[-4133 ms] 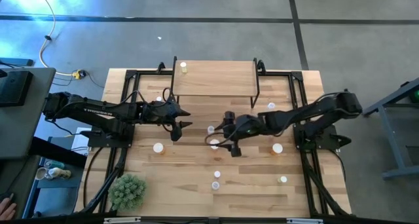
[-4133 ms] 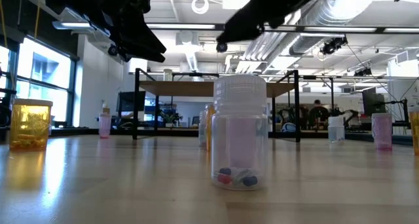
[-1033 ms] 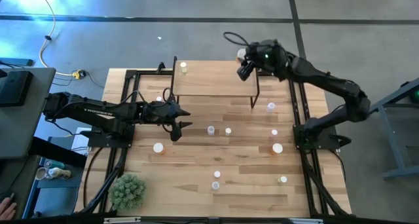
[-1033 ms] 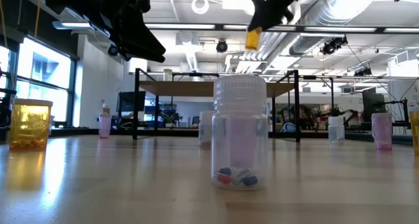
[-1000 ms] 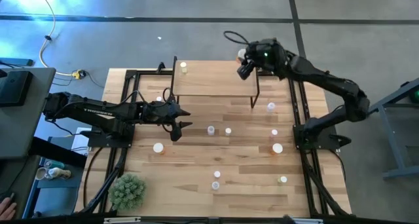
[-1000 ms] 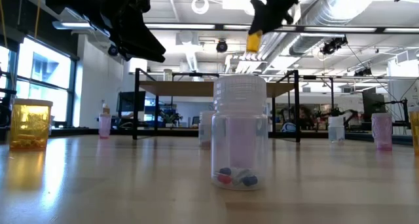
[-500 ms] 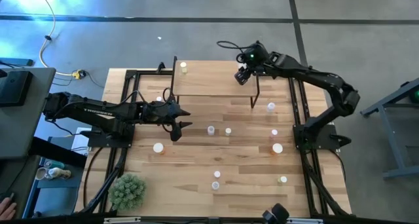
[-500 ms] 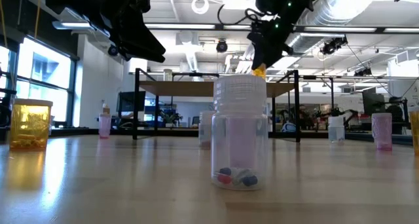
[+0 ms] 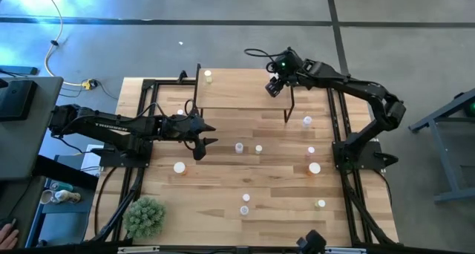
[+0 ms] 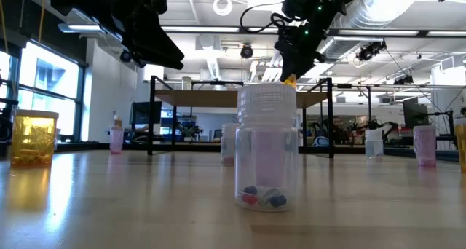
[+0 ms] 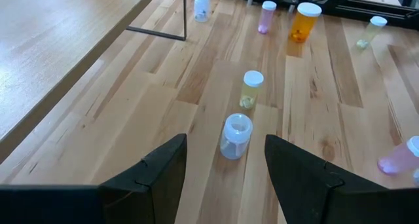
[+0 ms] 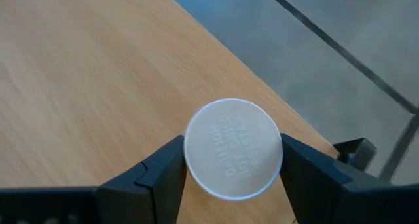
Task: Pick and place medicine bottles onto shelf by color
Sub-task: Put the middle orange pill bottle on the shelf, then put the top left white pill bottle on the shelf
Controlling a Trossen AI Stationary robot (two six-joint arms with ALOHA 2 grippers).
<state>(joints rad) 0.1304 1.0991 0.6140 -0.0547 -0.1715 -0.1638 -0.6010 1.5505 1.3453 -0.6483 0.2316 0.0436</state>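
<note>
My right gripper [image 9: 274,85] is over the far right end of the shelf [image 9: 245,90], shut on an orange medicine bottle whose white cap [image 12: 234,158] fills the right wrist view. In the low view only the bottle's orange bottom [image 10: 289,79] shows, just above the shelf top. A yellow-green bottle [image 9: 208,76] stands on the shelf's far left corner. My left gripper [image 9: 204,139] hovers open and empty above the table's left middle. A clear bottle [image 11: 236,135] and a yellow-green one [image 11: 251,88] stand beyond it. My right gripper pinches the bottle's white cap [image 12: 196,160] between its two fingers, one on each side of the rim. The fingers [image 12: 160,175] come from above, pointing down. The bottle hangs upright below them over the shelf top; whether its bottom touches the shelf I cannot tell.
Several bottles stand about the table: a pair at the centre [image 9: 239,146], some on the right [image 9: 315,168], some near the front [image 9: 244,209], one at the left [image 9: 179,167]. A spiky green plant [image 9: 145,217] sits at the near left corner. A clear bottle [image 10: 266,147] stands close to the low camera.
My right gripper has moved from the table's centre to the shelf's far right end, carrying the orange bottle upright. It has closed on the cap.
</note>
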